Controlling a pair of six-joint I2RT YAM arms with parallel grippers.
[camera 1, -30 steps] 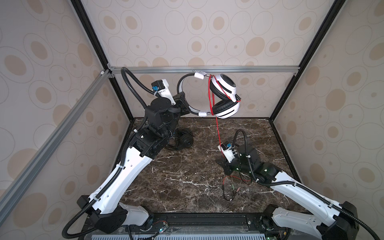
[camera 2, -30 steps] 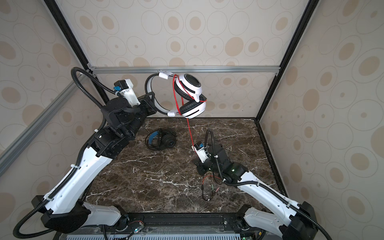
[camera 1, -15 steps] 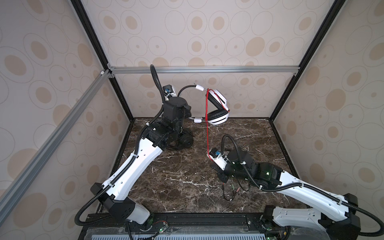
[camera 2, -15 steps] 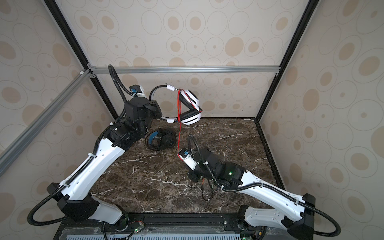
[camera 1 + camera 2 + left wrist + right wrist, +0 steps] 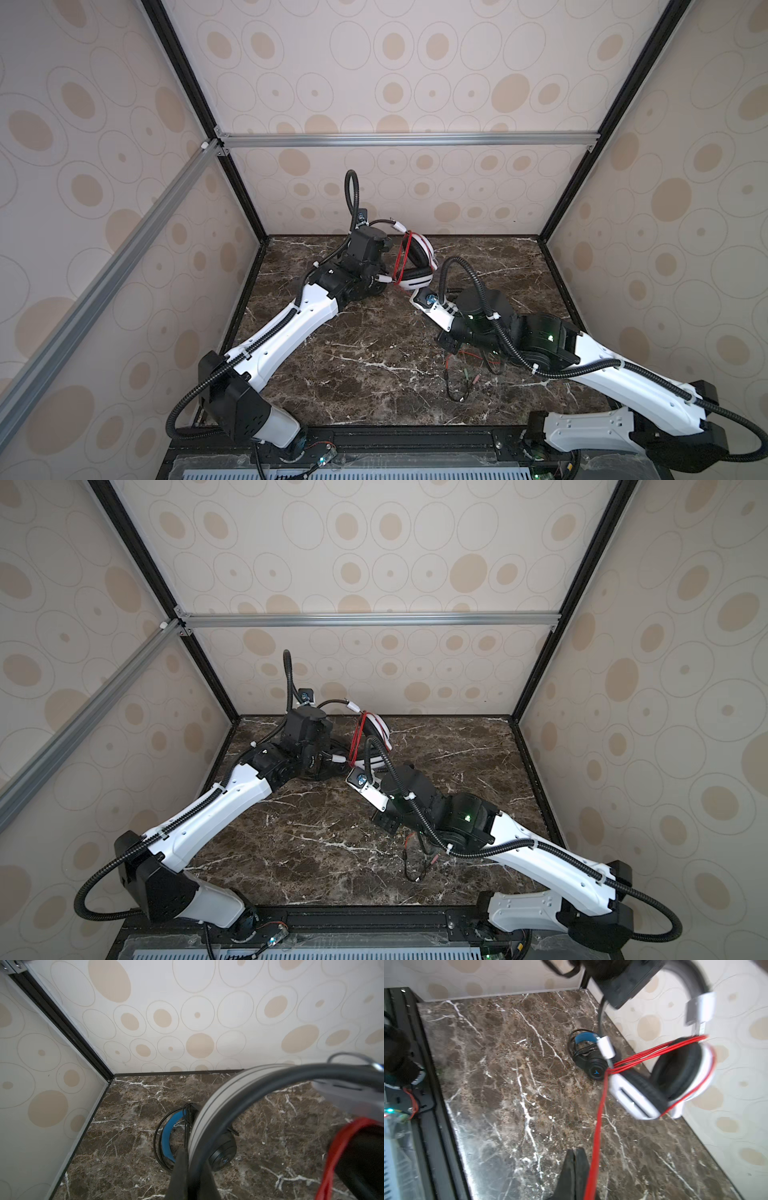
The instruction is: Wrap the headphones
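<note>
White black-padded headset (image 5: 419,259): long axis crosswise, cups rightward
Left gripper (image 5: 193,1174): clamped on grey headband (image 5: 209,1109)
Right gripper (image 5: 574,1167): closed beside red cord (image 5: 598,1126)

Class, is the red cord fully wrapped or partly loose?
Partly loose: red cord loops circle the white headset, one strand runs off toward the right gripper.

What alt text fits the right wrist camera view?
A white headset with black pads hangs above a marble tabletop, red cord looped around its ear cups and running taut beside the shut right gripper. Behind it, a black headset with a blue headband lies on the marble.
</note>
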